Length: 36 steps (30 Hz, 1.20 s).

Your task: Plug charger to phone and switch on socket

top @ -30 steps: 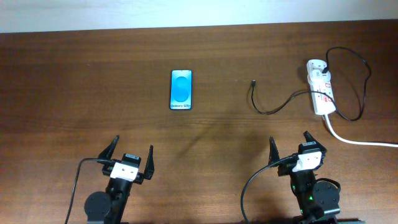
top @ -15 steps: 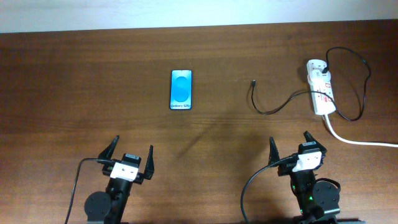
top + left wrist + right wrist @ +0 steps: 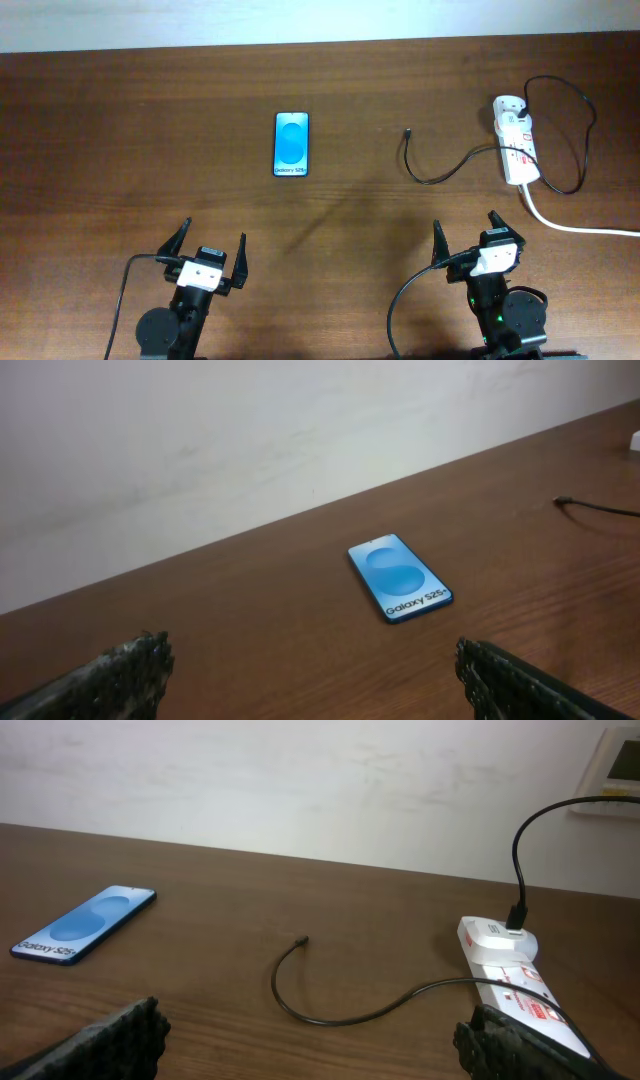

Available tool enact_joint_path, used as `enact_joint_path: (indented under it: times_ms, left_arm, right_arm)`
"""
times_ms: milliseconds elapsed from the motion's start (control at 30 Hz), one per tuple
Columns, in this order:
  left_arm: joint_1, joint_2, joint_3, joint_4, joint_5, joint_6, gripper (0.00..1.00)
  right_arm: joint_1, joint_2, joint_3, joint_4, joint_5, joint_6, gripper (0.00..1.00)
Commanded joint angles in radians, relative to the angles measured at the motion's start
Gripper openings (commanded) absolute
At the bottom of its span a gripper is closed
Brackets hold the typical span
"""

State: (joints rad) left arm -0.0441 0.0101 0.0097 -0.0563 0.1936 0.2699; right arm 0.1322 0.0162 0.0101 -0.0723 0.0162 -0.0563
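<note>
Brown wooden surface point(image 3: 120, 120) shows no change: the left gripper point(image 3: 215, 232) and right gripper point(image 3: 464, 222) wait with jaws wide open and empty, and the blue-screened rectangular phone point(image 3: 291, 144) lies well apart from the thin black charger cable point(image 3: 432, 182) near the white socket strip point(image 3: 517, 140), so the task is not begun.

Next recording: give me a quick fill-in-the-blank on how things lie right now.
The phone lies screen ____ on the table.
One end of the charger is plugged into the ____.
The left hand and right hand both stand ____.
Missing: up; socket; open.
</note>
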Motion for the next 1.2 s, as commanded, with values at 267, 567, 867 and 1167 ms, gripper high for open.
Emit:
enact_joint_path:
  times_ms: [267, 567, 867, 1167]
  left_arm:
    - [-0.003, 0.002, 0.0, 0.0, -0.017, 0.008, 0.99]
    - [-0.003, 0.002, 0.001, -0.002, -0.016, 0.007, 0.99]
    - [-0.003, 0.002, 0.033, -0.023, -0.017, 0.006, 0.99]
    - [-0.003, 0.146, 0.11, -0.049, -0.018, 0.007, 0.99]
  right_arm:
    - [0.005, 0.003, -0.005, -0.008, -0.004, 0.008, 0.98]
    - [0.005, 0.003, -0.005, -0.007, -0.004, 0.008, 0.99]
    - [0.005, 0.003, -0.005, -0.008, -0.004, 0.008, 0.98]
    - [0.005, 0.003, -0.005, -0.007, -0.004, 0.008, 0.98]
